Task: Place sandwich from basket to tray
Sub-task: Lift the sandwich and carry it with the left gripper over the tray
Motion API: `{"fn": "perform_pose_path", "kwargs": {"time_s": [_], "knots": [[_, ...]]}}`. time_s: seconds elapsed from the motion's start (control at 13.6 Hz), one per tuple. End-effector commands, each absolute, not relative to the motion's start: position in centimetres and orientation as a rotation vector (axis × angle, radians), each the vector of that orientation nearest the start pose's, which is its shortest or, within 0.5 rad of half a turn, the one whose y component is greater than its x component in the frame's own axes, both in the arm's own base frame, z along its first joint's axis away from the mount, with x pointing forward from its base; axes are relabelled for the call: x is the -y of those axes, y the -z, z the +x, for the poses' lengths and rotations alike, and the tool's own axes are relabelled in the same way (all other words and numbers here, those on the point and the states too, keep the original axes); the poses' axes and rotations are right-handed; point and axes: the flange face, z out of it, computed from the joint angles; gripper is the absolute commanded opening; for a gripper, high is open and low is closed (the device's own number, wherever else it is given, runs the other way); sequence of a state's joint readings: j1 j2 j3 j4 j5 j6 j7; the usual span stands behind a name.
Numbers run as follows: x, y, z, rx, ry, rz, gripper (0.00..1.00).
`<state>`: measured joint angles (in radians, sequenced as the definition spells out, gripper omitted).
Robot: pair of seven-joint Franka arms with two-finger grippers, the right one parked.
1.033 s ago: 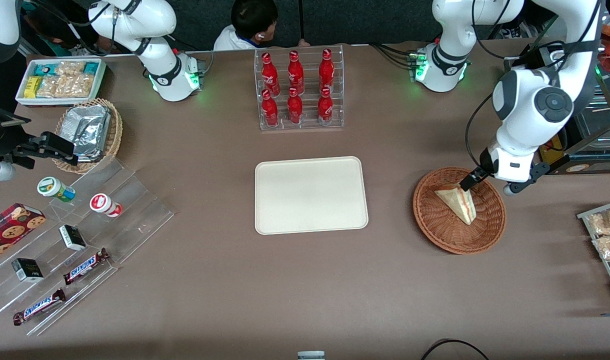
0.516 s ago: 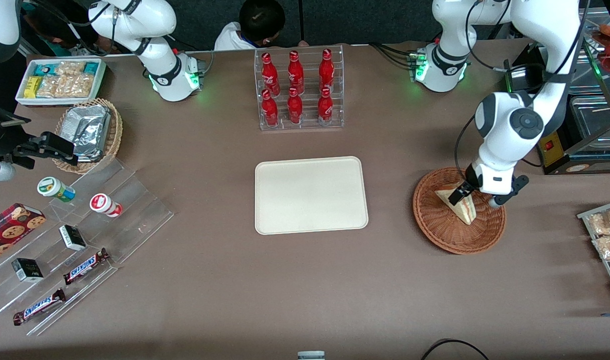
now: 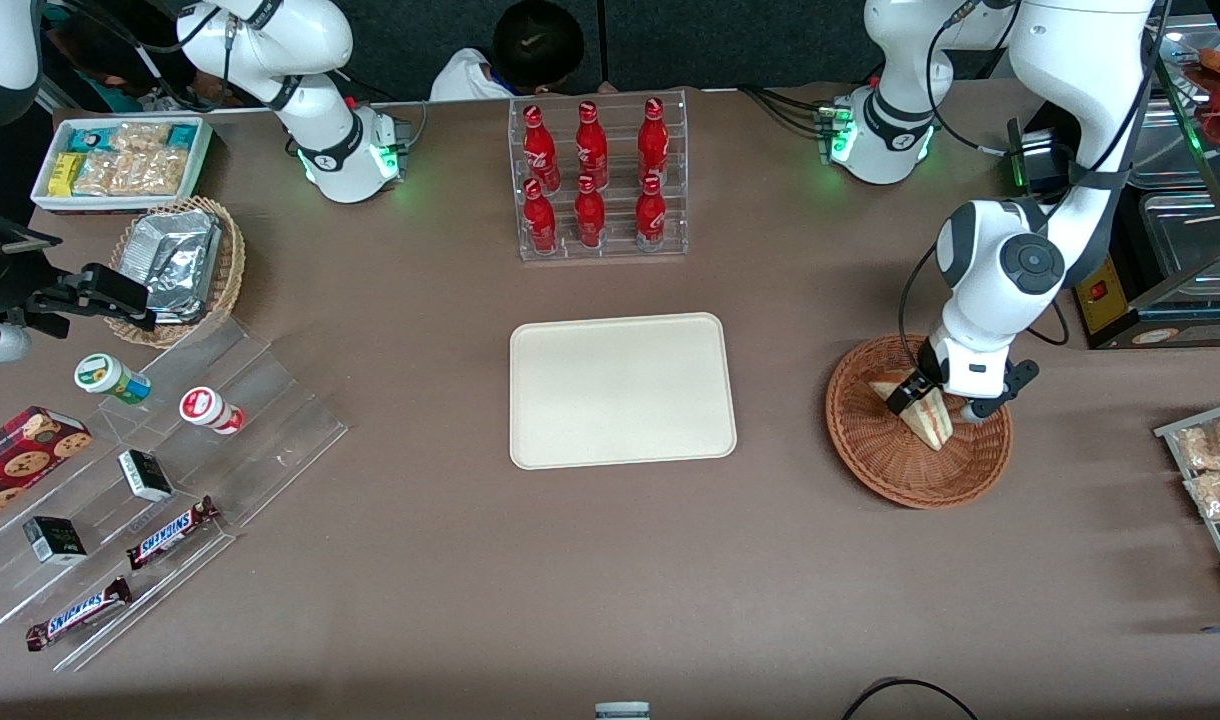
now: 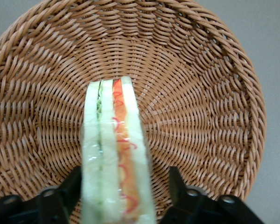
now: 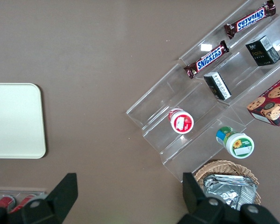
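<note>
Grasp step: at the front view's right, our gripper (image 3: 920,403) sat in the basket (image 3: 875,455), spread fingers (image 4: 179,184) flanking the sandwich (image 4: 115,154), nothing clamped.
Next we judged closing, lifting, carrying to the central tray (image 3: 622,390).

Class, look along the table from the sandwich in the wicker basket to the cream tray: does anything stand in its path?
Nothing visible does. The pincer straddles the sandwich in the basket; only bare table separates basket and tray.
</note>
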<state>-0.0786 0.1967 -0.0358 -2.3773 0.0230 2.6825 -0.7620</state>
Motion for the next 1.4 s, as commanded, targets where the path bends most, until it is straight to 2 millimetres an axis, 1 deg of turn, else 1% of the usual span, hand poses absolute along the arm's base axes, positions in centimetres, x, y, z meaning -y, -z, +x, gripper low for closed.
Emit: {"fn": "perform_pose_path", "kwargs": {"time_s": [0.0,0.15,0.22,0.3,0.37,0.44,0.52,0.59,0.66,0.81,0.89,0.96,1.03,1.18,1.25,1.33], "knots": [[6.5,-25.3,51.8,0.971,0.183,-3.029,0.0],[6.5,-26.0,51.7,0.957,0.157,-3.022,0.0],[6.5,-27.1,51.8,0.952,0.147,-3.018,0.0],[6.5,-28.6,52.0,0.945,0.135,-3.015,0.0],[6.5,-30.6,52.2,0.9,0.1,-3.014,0.0],[6.6,-33.2,52.9,0.864,0.047,-3.006,0.0],[7.2,-35.9,53.8,0.846,-0.029,-2.985,0.0],[9.1,-38.9,54.7,0.802,-0.089,-2.975,0.0],[10.1,-41.7,55.4,0.791,-0.115,-2.97,0.0],[13.0,-45.3,55.9,0.722,-0.123,-2.992,0.0],[14.8,-46.0,56.0,0.678,-0.118,-3.014,0.0],[17.5,-46.5,56.1,0.621,-0.105,-3.042,0.0],[20.4,-46.4,56.1,0.552,-0.105,-3.068,0.0],[26.6,-45.7,56.3,0.404,-0.124,-3.13,0.0],[29.4,-44.9,56.5,0.341,-0.148,-3.156,0.0],[31.7,-44.2,56.8,0.308,-0.171,-3.18,0.0]]}}
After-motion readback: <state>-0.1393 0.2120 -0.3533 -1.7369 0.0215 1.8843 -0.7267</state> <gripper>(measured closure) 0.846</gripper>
